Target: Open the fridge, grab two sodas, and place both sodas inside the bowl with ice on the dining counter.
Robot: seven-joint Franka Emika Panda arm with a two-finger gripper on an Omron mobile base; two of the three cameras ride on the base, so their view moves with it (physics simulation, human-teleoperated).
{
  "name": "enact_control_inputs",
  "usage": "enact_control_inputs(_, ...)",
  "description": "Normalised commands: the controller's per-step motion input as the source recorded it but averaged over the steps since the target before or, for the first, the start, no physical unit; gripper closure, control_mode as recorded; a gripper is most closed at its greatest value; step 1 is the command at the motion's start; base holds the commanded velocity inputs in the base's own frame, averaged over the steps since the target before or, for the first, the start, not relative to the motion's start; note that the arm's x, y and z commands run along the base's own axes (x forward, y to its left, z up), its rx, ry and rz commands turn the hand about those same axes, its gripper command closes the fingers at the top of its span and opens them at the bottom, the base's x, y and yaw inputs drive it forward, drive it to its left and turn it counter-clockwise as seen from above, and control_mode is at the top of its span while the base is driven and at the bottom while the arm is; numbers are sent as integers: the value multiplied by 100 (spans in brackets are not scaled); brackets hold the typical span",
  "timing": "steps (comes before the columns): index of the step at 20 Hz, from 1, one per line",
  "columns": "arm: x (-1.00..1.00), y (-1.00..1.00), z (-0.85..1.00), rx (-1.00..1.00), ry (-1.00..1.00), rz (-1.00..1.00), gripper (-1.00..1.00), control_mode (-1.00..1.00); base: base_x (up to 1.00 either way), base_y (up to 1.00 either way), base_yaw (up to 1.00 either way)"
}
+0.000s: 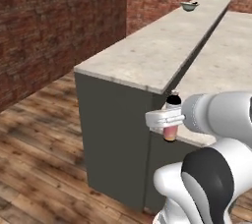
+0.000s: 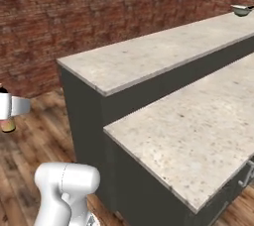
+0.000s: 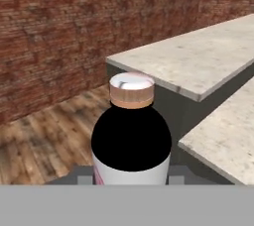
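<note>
Left base view: the gripper [image 1: 169, 118] is clenched around a slim pink-bodied, black-necked soda bottle [image 1: 171, 130], upright, beside the speckled stone table [image 1: 147, 56]; the round pale bowl [image 1: 189, 6] sits at its far end.

Even, shadowless rendered light, soft low-resolution blur throughout, no glare or edge distortion.
</note>
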Motion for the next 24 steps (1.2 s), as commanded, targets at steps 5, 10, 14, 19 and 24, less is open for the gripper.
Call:
enact_control_inputs(5, 0, 0, 0, 0, 0, 0, 100, 100, 22, 100, -7)
enact_control_inputs(10, 0, 0, 0, 0, 0, 0, 100, 100, 65, 100, -14)
enact_control_inputs(14, 0, 0, 0, 0, 0, 0, 100, 100, 90, 100, -21)
enact_control_inputs(19, 0, 0, 0, 0, 0, 0, 100, 100, 100, 98, -28)
enact_control_inputs(24, 0, 0, 0, 0, 0, 0, 100, 100, 100, 85, -38)
